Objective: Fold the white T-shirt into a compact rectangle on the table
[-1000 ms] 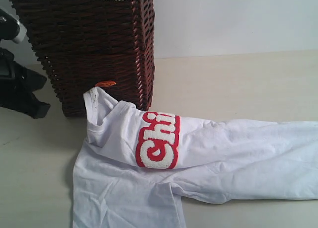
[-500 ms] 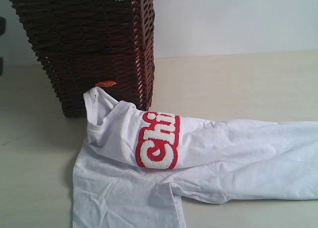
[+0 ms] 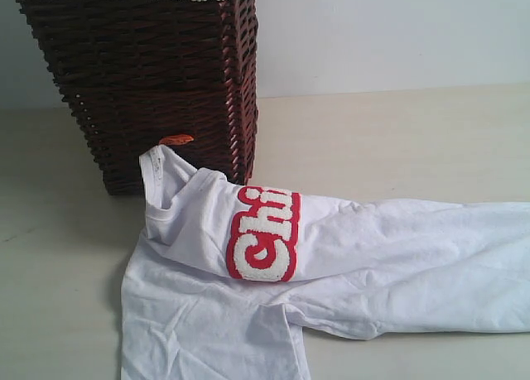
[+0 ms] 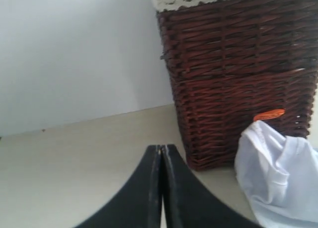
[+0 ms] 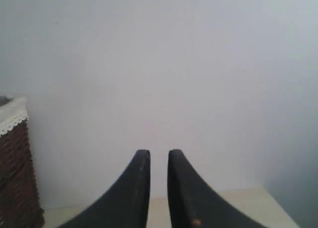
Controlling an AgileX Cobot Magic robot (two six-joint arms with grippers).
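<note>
Looking between folds: white T-shirt (image 3: 373, 247) loose on tabletop (image 3: 397, 140); left pincer (image 4: 161, 148) together, right pincer (image 5: 159, 156) slightly apart, both empty; next needs an edge grasp.

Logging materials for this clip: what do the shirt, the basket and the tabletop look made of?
Shirt: soft white fabric, probably cotton; it creases and drapes. Basket: dark brown woven wicker, slightly glossy. Tabletop: smooth matte cream surface, perhaps laminate.

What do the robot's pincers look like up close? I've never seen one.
The left gripper and right gripper look alike: each is a pair of smooth matte black fingers, broad at the base, curving inward to slim blunt tips. One right finger carries a tiny orange speck. No cables or arm segments show.
</note>
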